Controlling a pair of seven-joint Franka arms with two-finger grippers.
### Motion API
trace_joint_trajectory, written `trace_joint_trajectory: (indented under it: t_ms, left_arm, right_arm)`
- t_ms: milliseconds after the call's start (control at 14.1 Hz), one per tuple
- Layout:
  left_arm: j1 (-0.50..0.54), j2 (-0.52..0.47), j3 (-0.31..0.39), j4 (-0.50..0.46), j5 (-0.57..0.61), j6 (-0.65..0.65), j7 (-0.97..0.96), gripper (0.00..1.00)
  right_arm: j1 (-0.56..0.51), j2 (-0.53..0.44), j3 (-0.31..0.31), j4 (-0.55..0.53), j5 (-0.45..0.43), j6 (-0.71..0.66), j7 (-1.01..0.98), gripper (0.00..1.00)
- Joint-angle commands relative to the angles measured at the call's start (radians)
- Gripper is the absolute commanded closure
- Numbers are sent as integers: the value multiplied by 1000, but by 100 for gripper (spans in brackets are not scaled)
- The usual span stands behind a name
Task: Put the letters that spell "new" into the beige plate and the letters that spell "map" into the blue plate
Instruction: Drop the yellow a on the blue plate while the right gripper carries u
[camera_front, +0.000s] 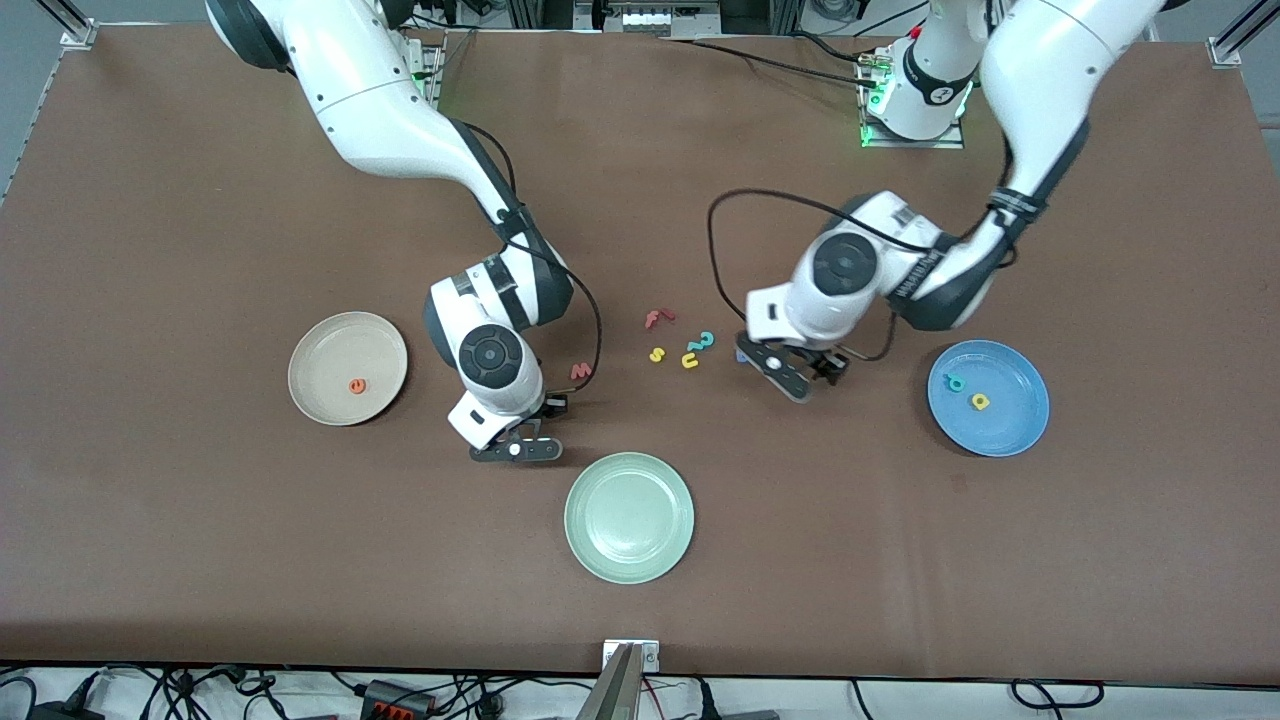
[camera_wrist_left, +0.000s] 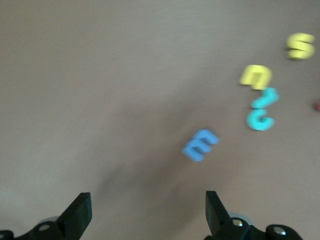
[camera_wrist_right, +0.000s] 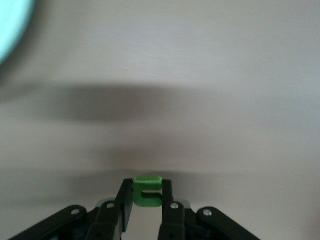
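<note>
The beige plate (camera_front: 320, 352) holds the orange e (camera_front: 355, 385). In the blue plate (camera_front: 1010, 425) lie the teal p (camera_front: 955, 382) and yellow a (camera_front: 981, 401). My right gripper (camera_front: 517, 450) (camera_wrist_right: 147, 186) is shut on the green n (camera_wrist_right: 148, 192), over bare table between the beige plate and the pale green plate. The pinkish-red w (camera_front: 581, 371) lies beside it on the table. My left gripper (camera_front: 800, 376) (camera_wrist_left: 147, 202) hangs open with nothing between its fingers, over the table next to the blue m (camera_wrist_left: 200, 145), which is mostly hidden in the front view.
A pale green plate (camera_front: 629, 516) sits nearer the front camera, mid-table. A red f (camera_front: 658, 318), yellow s (camera_front: 657, 354), yellow u (camera_front: 690, 360) and teal curly piece (camera_front: 704, 342) lie clustered between the two grippers.
</note>
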Motion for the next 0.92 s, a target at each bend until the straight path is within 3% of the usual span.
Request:
trace_joint_trajectory:
  t_ms: [0, 142, 426, 639, 852]
  left_arm:
    - [-53, -6, -1, 5, 43, 23, 191, 0]
    - [-36, -4, -2, -12, 43, 57, 362, 0]
    - [-22, 51, 11, -99, 60, 251, 409, 1]
    - [-18, 72, 28, -121, 106, 275, 407, 23]
    - [-13, 97, 38, -116, 168, 284, 406, 27]
  right_arm:
    - [-3, -95, -49, -70, -17, -140, -71, 86]
    - [-27, -154, -61, -180, -17, -129, -125, 86]
    - [-160, -271, -60, -363, -16, -113, -319, 86]
    - [-283, -302, -59, -421, -11, -111, -484, 86]
    - [-333, -291, -58, -449, -9, -53, -542, 84]
